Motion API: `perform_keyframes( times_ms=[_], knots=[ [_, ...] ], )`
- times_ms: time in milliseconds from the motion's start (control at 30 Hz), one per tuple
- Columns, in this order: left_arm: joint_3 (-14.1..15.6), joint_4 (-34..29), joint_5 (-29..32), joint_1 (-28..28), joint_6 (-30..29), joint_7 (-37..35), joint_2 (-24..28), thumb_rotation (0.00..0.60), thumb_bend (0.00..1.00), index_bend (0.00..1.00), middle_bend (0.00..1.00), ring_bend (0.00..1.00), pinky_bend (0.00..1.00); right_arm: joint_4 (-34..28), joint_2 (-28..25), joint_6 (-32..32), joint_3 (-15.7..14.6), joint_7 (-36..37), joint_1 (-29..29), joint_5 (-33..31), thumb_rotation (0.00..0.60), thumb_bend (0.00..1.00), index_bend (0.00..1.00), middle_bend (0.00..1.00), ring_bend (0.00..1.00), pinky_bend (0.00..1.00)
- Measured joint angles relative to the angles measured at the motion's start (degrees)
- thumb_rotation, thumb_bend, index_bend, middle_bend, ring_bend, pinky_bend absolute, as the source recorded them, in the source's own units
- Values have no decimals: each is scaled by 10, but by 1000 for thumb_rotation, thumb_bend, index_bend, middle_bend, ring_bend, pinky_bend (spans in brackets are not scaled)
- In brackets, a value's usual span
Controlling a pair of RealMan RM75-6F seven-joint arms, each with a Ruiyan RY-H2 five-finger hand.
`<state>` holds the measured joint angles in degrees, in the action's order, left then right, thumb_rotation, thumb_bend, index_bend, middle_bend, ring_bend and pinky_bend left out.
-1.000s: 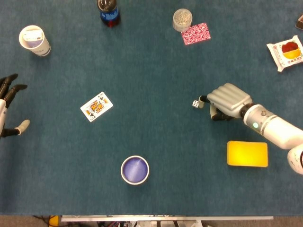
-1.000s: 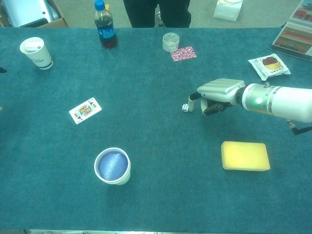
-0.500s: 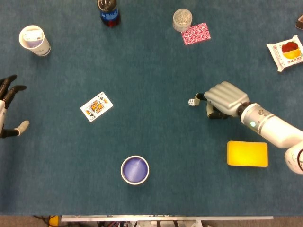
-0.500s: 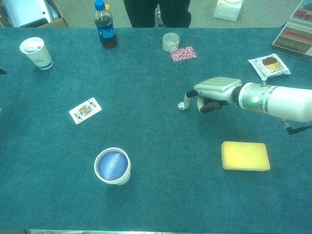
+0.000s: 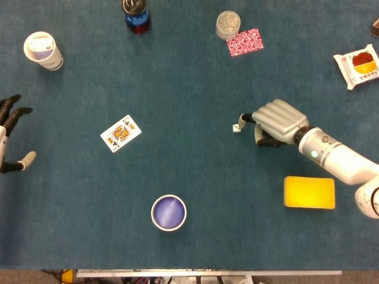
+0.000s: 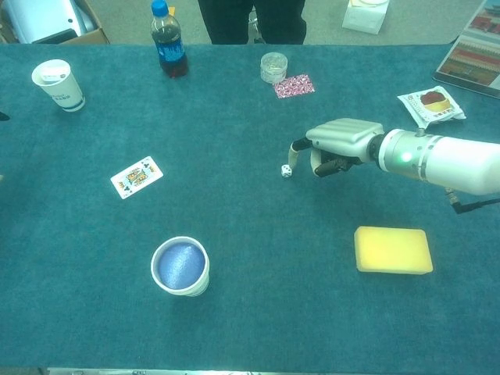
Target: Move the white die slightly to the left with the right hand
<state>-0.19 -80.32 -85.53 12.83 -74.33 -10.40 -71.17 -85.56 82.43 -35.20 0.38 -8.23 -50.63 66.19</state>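
Note:
The small white die (image 5: 236, 128) (image 6: 287, 170) lies on the blue-green table cloth, right of centre. My right hand (image 5: 277, 121) (image 6: 342, 142) is just to its right, low over the cloth, knuckles up and fingers curled in. One fingertip (image 5: 243, 119) touches the die's right side; the hand holds nothing. My left hand (image 5: 9, 133) rests at the far left edge with its fingers spread, far from the die.
A playing card (image 5: 121, 133) lies left of the die, with a blue-filled cup (image 5: 169, 212) nearer the front. A yellow sponge (image 5: 309, 192) sits below my right forearm. At the back stand a paper cup (image 5: 43, 49), cola bottle (image 5: 136, 15), small jar (image 5: 228, 24), face-down red playing card and snack packet (image 5: 359, 67).
My right hand has slid left, pushing the die a short way left and slightly toward the back. The left hand has stayed put.

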Motion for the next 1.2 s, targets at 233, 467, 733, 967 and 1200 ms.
perform_keyframes(
  times_ms=[233,467,733,967,1200],
  knots=[
    [-3,-5,-4,1,-6,1,4,600,209,193,74,82,362,-11,-26,-35,-2,-3,17,18,349,1000,312,1000,1000,1000],
    [-8,-26,-12,5,-15,16,11,600,209,192,74,81,362,-39,-81,-100,-7,-16,52,36,350,1000,255,1000,967,1000],
    [-21,-50,-32,10,-49,31,15,600,209,193,75,82,362,-104,-166,-174,-22,-69,104,32,306,1000,176,766,669,1000],
    [-41,-63,-59,15,-95,26,5,600,209,193,77,82,362,-195,-246,-255,-41,-115,164,26,292,972,170,566,440,932],
    [-40,-76,-64,19,-95,29,15,600,209,192,78,82,362,-269,-290,-370,-62,-139,243,66,292,750,213,542,383,755]
  ],
)
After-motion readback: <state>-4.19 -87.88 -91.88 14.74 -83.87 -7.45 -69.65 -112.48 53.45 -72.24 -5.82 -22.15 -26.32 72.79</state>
